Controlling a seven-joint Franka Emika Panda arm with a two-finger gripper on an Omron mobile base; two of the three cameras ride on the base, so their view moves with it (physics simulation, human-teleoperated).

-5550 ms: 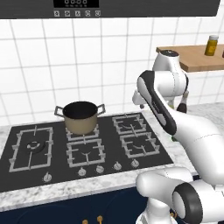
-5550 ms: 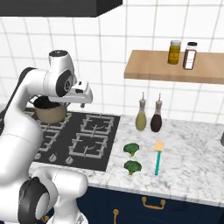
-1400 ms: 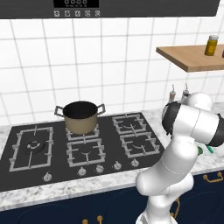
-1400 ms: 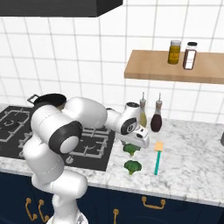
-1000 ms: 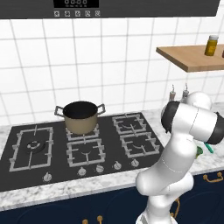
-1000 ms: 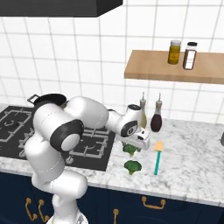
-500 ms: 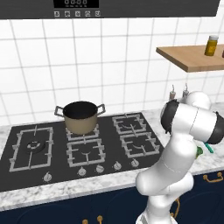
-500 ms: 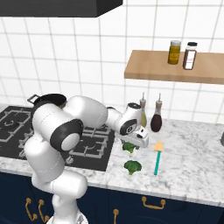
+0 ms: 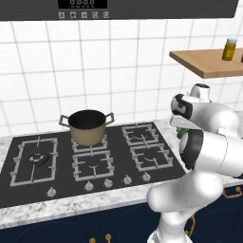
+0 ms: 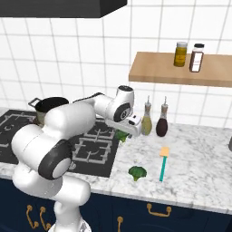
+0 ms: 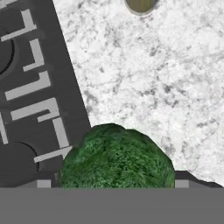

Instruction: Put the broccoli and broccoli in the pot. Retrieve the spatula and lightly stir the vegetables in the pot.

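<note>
My gripper [image 10: 124, 131] is shut on one broccoli [image 10: 120, 135], held a little above the seam between stove and marble counter. In the hand view this broccoli [image 11: 116, 159] fills the gap between the two dark fingertips [image 11: 43, 183]. A sliver of the same broccoli [image 9: 182, 133] peeks out beside the arm in the left base view. The second broccoli [image 10: 137, 172] lies on the counter near its front edge. The teal-handled spatula [image 10: 163, 164] lies to its right, yellow blade pointing to the wall. The brass pot [image 9: 87, 126] stands on a rear burner, left of the gripper.
An olive bottle [image 10: 147, 121] and a dark bottle [image 10: 161, 122] stand by the wall just right of the hand. Above them a wooden shelf [image 10: 181, 70] carries two jars. The black stove [image 9: 95, 156] lies between the hand and the pot.
The jaws have closed a little onto the broccoli. The hand has lifted it off the counter and carried it up and left, toward the stove.
</note>
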